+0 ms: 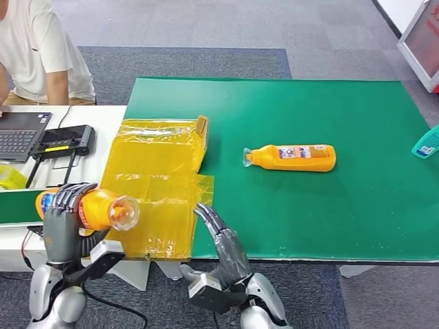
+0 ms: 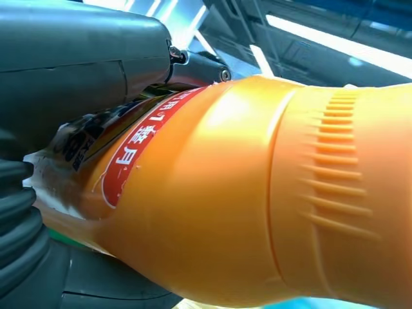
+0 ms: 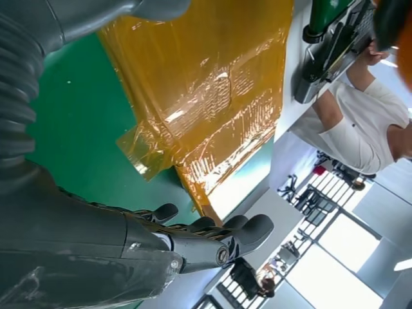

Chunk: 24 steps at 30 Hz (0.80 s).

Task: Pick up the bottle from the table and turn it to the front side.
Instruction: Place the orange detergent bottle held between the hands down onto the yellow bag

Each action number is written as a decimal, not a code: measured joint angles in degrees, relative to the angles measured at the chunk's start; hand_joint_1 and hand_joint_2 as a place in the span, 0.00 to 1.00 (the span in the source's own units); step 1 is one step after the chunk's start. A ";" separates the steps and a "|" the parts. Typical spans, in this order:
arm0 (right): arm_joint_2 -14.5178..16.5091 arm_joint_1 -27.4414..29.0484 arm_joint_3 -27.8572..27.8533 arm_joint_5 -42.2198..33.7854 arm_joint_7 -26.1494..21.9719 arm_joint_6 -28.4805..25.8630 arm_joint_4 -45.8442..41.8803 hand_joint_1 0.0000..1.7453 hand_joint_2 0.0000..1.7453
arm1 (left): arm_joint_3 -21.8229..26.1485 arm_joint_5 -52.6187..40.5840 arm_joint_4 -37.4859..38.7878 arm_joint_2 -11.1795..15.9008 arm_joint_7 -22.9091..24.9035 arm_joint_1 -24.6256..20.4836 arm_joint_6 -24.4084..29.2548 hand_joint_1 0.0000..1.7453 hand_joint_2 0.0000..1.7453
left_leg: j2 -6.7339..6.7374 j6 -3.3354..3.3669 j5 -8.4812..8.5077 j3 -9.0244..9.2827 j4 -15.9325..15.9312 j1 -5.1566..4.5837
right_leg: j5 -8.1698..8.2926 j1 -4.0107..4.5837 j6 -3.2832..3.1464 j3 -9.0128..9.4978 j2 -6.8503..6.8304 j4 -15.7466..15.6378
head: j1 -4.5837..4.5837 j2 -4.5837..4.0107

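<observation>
My left hand (image 1: pixel 64 219) grips an orange bottle (image 1: pixel 96 208) at the table's near left corner, holding it lying sideways with its clear cap (image 1: pixel 124 212) pointing right. Up close, the bottle (image 2: pixel 233 193) shows a red label under my left hand's fingers (image 2: pixel 87 58). A second orange bottle (image 1: pixel 295 157) lies on its side on the green mat (image 1: pixel 321 219), cap to the left. My right hand (image 1: pixel 220 240) hovers at the mat's front edge, fingers stretched and apart, holding nothing; the right hand's fingers (image 3: pixel 214 235) show in the wrist view.
A crinkled yellow plastic sheet (image 1: pixel 155 185) covers the mat's left part. A person in a white shirt (image 1: pixel 41 48) sits at the white table with a laptop (image 1: pixel 20 133) and a black controller (image 1: pixel 64 140). A teal object (image 1: pixel 427 144) pokes in at the right edge.
</observation>
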 joint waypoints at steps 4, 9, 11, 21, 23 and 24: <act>-0.02 -0.03 0.11 -0.27 -0.36 0.93 -0.80 0.00 1.00 | 3.38 -4.25 8.56 1.36 1.24 -5.82 -1.46 1.00 1.00 | 0.00 0.01 0.04 -0.01 0.00 0.01 | 0.04 0.00 -0.01 -0.01 0.00 0.01 | 0.01 0.00; -0.02 -0.38 0.56 -0.36 -0.66 2.09 -1.54 0.00 1.00 | 3.34 -10.50 15.80 2.31 4.78 -12.04 -4.70 1.00 1.00 | 0.00 0.02 0.05 -0.04 0.01 0.00 | 0.05 -0.01 0.01 -0.04 -0.01 0.01 | 0.02 0.00; -0.02 -0.67 1.01 -0.46 -0.80 2.70 -1.91 0.00 1.00 | 2.47 -11.70 18.12 2.21 6.25 -14.66 -6.65 1.00 1.00 | 0.00 0.02 0.05 -0.05 0.01 -0.01 | 0.07 -0.02 0.03 -0.06 0.00 0.01 | 0.02 0.00; -0.02 -2.86 4.21 -1.28 -1.16 5.66 -4.45 0.00 1.00 | -9.07 -21.99 31.13 -1.96 15.48 -29.11 -13.91 1.00 1.00 | -0.01 0.05 0.12 -0.12 0.02 -0.02 | 0.19 -0.05 0.09 -0.09 0.00 0.01 | 0.02 0.00; -0.02 -3.29 4.83 -1.32 -1.14 5.88 -4.80 0.00 1.00 | -11.64 -23.16 34.00 -3.48 16.41 -31.21 -14.43 1.00 1.00 | -0.01 0.06 0.12 -0.13 0.02 -0.03 | 0.20 -0.07 0.11 -0.10 0.00 0.01 | 0.02 0.00; -0.02 -3.47 5.11 -1.34 -1.13 5.96 -4.97 0.00 1.00 | -12.82 -23.43 35.46 -4.30 16.71 -32.03 -14.64 1.00 1.00 | -0.01 0.06 0.12 -0.13 0.02 -0.03 | 0.20 -0.07 0.11 -0.10 0.00 0.01 | 0.02 0.00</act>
